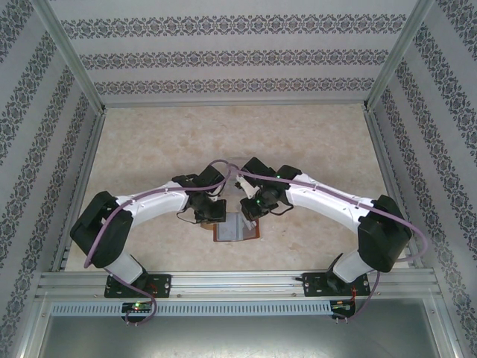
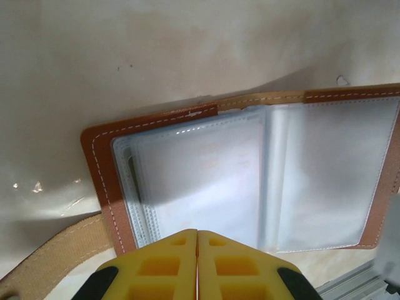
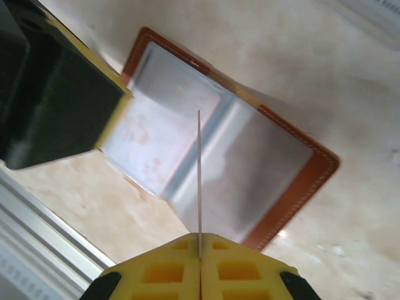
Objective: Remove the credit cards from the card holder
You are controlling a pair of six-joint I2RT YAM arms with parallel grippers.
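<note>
One card point(image 3: 199, 175) looks freed, pinched edge-on in the right pincer point(image 3: 200, 247) just above the open holder point(image 3: 250, 162), which lies on the worktop point(image 1: 313, 142) with the closed, empty left pincer point(image 2: 197, 247) at its edge; whether more remain inside I cannot tell.

No text, brand, number or sign can be read. Card holder point(image 2: 100, 162): plain leather and blank clear sleeves. Credit card point(image 3: 199, 175) shows edge-on, so any print on its faces can't be seen.
</note>
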